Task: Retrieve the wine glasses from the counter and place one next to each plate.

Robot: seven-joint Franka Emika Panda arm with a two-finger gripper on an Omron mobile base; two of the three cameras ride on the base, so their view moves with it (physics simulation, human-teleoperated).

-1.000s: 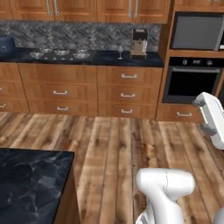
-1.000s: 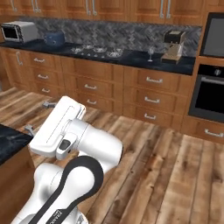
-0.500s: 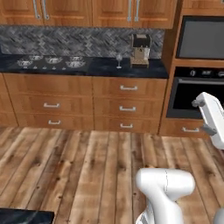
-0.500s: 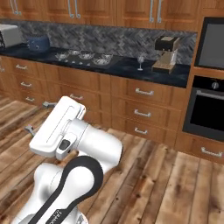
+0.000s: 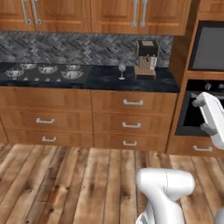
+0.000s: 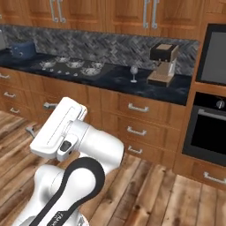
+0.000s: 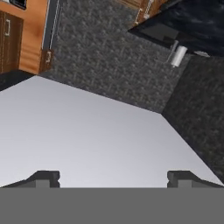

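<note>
Wine glass [image 5: 122, 71] stands upright on the counter [image 5: 131, 81] just left of the coffee machine [image 5: 146, 59]; light, fragile, slippery, best gripped at the stem; claw [image 7: 113, 177] released, empty

A coffee machine [image 5: 146, 59] with a dark top and tan body serves as the landmark, standing against the grey herringbone backsplash [image 5: 83, 49]. Well to its left lies the gas hob [image 5: 41, 72], its silver burners in two rows around a middle one. Left of the hob, farther from the machine, sits a dark blue toaster-like appliance [image 6: 21, 49]. Above the machine hang wooden wall cabinets [image 5: 113, 15] with vertical silver handles. Below it are wooden drawers [image 5: 131, 120] with horizontal silver handles. To the machine's right stands a tall unit with a built-in oven [image 6: 207, 132] and a dark microwave [image 5: 209, 47] above it. Wood plank flooring [image 5: 70, 183] lies in front of the drawers.
</note>
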